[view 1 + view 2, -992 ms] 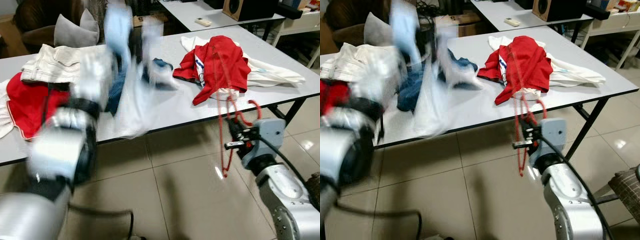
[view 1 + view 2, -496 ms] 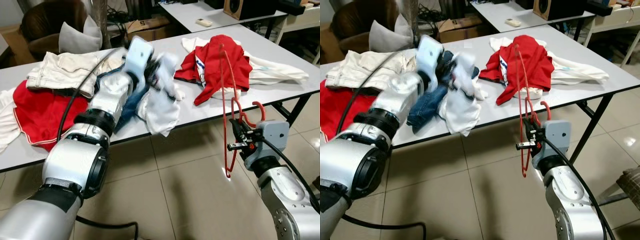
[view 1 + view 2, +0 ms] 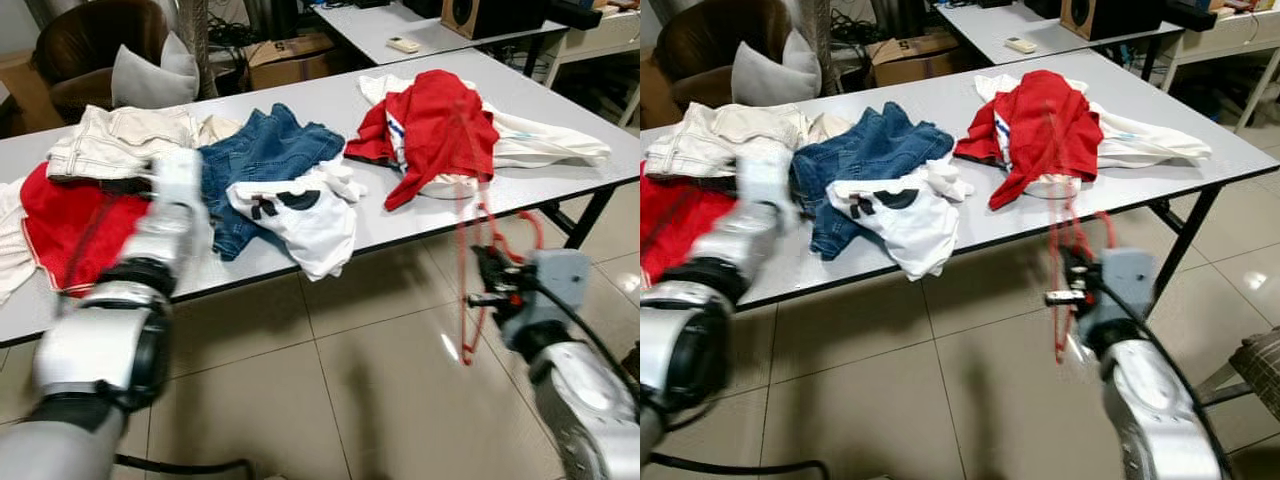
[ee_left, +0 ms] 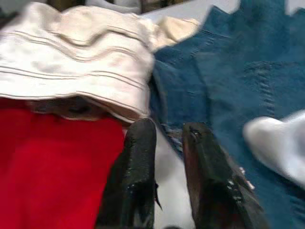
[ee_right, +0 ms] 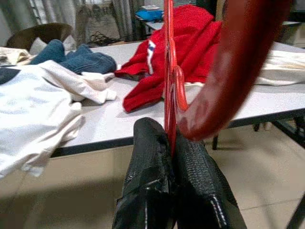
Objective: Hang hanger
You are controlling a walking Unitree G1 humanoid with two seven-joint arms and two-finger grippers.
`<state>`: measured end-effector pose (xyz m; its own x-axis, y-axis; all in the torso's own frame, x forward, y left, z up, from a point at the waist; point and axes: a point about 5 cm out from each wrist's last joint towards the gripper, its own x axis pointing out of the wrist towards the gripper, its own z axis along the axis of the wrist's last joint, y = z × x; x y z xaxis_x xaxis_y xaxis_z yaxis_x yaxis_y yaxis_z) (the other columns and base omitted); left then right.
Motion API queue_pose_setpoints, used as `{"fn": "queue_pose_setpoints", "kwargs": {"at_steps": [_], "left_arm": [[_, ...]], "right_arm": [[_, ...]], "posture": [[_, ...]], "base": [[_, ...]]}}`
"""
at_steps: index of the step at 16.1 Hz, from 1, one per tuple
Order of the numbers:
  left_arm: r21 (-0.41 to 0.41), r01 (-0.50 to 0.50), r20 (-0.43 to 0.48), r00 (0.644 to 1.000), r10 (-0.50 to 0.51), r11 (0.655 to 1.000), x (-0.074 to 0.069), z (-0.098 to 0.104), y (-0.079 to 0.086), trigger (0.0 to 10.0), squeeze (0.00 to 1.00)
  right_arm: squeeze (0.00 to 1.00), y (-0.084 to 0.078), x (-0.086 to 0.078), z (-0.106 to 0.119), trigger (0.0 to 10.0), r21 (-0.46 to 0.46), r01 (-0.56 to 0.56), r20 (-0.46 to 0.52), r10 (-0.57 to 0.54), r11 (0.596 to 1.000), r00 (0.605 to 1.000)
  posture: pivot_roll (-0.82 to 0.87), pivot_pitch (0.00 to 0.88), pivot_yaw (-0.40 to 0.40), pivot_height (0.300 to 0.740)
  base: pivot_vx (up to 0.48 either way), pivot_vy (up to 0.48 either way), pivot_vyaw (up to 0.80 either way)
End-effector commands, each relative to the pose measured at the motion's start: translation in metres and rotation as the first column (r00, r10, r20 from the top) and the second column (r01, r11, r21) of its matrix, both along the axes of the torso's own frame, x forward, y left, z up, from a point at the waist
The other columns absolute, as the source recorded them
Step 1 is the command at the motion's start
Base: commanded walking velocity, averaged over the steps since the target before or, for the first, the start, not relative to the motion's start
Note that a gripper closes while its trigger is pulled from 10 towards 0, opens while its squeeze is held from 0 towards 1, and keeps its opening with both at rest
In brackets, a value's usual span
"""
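Hanger [image 3: 468, 230], a thin red wire one, is pinched between the two black fingers of the right gripper [image 5: 170, 143], which are pressed together on its wire. It stands out in front of the table's near edge [image 3: 420, 228], over the tiled floor [image 3: 330, 400], and it is blurred in the head views. Its long axis runs nearly upright: one end rises in front of the red garment [image 3: 440, 125] on the table, the other reaches down toward the floor, and the hook curves out to the robot's right beside the gripper.

Open floor lies before the table and under it, with a black table leg [image 3: 585, 215] just behind the right arm. A white T-shirt [image 3: 300, 215] droops over the near edge, between the two arms.

Over the tabletop the left gripper [image 4: 164, 138] holds nothing, its fingers a narrow gap apart. It hovers above the spot where blue jeans [image 3: 260, 165], cream trousers [image 3: 120, 140] and a red cloth [image 3: 70, 225] meet. Under the red garment lies a white garment [image 3: 545, 145] that stretches toward the table's right end. Behind the table stands a brown chair with a grey cushion [image 3: 150, 75].
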<state>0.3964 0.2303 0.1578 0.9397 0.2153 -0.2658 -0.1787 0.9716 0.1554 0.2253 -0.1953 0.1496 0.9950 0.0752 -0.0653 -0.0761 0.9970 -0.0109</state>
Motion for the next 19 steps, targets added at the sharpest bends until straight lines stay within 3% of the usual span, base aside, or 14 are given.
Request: {"fn": "queue_pose_setpoints", "kwargs": {"at_steps": [1, 2, 3, 4, 5, 6, 7, 8, 9, 10, 12, 14, 16, 19], "left_arm": [[0.022, 0.062, 0.039, 0.997, -0.063, 0.998, 0.001, 0.007, 0.004, 10.0, 1.00], [0.030, 0.079, 0.043, 0.996, -0.080, 0.996, 0.001, 0.008, 0.004, 10.0, 1.00], [0.014, 0.241, 0.125, 0.962, -0.241, 0.970, 0.003, 0.016, -0.009, 10.0, 1.00], [0.018, 0.292, 0.147, 0.945, -0.292, 0.956, 0.004, 0.017, -0.014, 10.0, 1.00], [0.019, 0.436, 0.193, 0.881, -0.432, 0.900, 0.002, 0.017, -0.033, 10.0, 1.00], [0.035, 0.504, 0.196, 0.843, -0.500, 0.863, -0.001, 0.013, -0.042, 10.0, 1.00], [0.085, 0.641, 0.167, 0.746, -0.645, 0.763, -0.012, -0.001, -0.062, 10.0, 0.45], [0.117, 0.732, 0.123, 0.660, -0.741, 0.672, -0.023, -0.015, -0.077, 10.0, 0.00], [0.147, 0.795, 0.077, 0.585, -0.808, 0.589, -0.034, -0.027, -0.088, 10.0, 0.00], [0.187, 0.827, 0.008, 0.538, -0.843, 0.530, -0.042, -0.039, -0.092, 10.0, 0.00], [0.254, 0.892, -0.186, 0.423, -0.887, 0.373, -0.061, -0.068, -0.094, 10.0, 0.00], [0.280, 0.863, -0.192, 0.479, -0.856, 0.421, -0.063, -0.073, -0.098, 10.0, 0.00], [0.317, 0.842, -0.165, 0.503, -0.849, 0.437, -0.061, -0.070, -0.102, 10.0, 0.00], [0.341, 0.846, -0.130, 0.476, -0.870, 0.411, -0.066, -0.074, -0.118, 10.0, 0.00]], "right_arm": [[0.00, -0.006, -0.009, 0.001, 10.0, -0.007, 0.011, -0.005, -0.011, 1.000, 1.000], [0.00, -0.007, -0.011, 0.001, 10.0, -0.012, 0.013, -0.009, -0.013, 1.000, 1.000], [0.00, -0.017, -0.023, -0.006, 10.0, -0.024, 0.040, -0.045, -0.041, 0.999, 0.998], [0.00, -0.019, -0.026, -0.007, 10.0, -0.023, 0.044, -0.053, -0.046, 0.999, 0.998], [0.00, -0.020, -0.031, -0.012, 10.0, -0.039, 0.035, -0.085, -0.039, 0.999, 0.996], [0.00, -0.021, -0.032, -0.013, 10.0, -0.043, 0.030, -0.094, -0.034, 0.999, 0.995], [0.00, -0.021, -0.034, -0.016, 10.0, -0.047, 0.025, -0.109, -0.030, 0.999, 0.994], [0.00, -0.022, -0.035, -0.018, 10.0, -0.053, 0.024, -0.118, -0.030, 0.998, 0.993], [0.00, -0.023, -0.034, -0.018, 10.0, -0.056, 0.024, -0.121, -0.031, 0.998, 0.992], [0.00, -0.023, -0.033, -0.018, 10.0, -0.056, 0.022, -0.120, -0.029, 0.998, 0.992], [0.00, -0.022, -0.031, -0.015, 10.0, -0.064, 0.008, -0.113, -0.015, 0.998, 0.993], [0.00, -0.020, -0.029, -0.013, 10.0, -0.069, -0.001, -0.104, -0.006, 0.998, 0.995], [0.00, -0.020, -0.027, -0.011, 10.0, -0.071, -0.001, -0.097, -0.006, 0.997, 0.995], [0.00, -0.019, -0.026, -0.009, 10.0, -0.074, -0.003, -0.089, -0.004, 0.997, 0.996]], "posture": [[-0.25, 0.000, 0.131, 0.740], [-0.25, 0.000, 0.131, 0.740], [-0.24, 0.000, 0.123, 0.740], [-0.24, 0.000, 0.123, 0.740], [-0.25, 0.009, 0.115, 0.740], [-0.25, 0.009, 0.115, 0.740], [-0.24, 0.015, 0.112, 0.740], [-0.24, 0.021, 0.105, 0.740], [-0.24, 0.021, 0.105, 0.740], [-0.25, 0.023, 0.103, 0.740], [-0.25, 0.024, 0.102, 0.740], [-0.25, 0.022, 0.101, 0.740], [-0.26, 0.023, 0.105, 0.740], [-0.26, 0.024, 0.107, 0.740]], "base": [[0.000, 0.000, 0.00], [0.000, 0.000, 0.00], [0.000, 0.000, 0.00], [0.000, 0.000, 0.00], [0.000, 0.000, 0.00], [0.000, 0.000, 0.00], [0.000, 0.000, 0.00], [0.000, 0.000, 0.00], [0.000, 0.000, 0.00], [0.000, 0.000, 0.00], [0.000, 0.000, 0.00], [0.000, 0.000, 0.00], [0.000, 0.000, 0.00], [0.000, 0.000, 0.00]]}}
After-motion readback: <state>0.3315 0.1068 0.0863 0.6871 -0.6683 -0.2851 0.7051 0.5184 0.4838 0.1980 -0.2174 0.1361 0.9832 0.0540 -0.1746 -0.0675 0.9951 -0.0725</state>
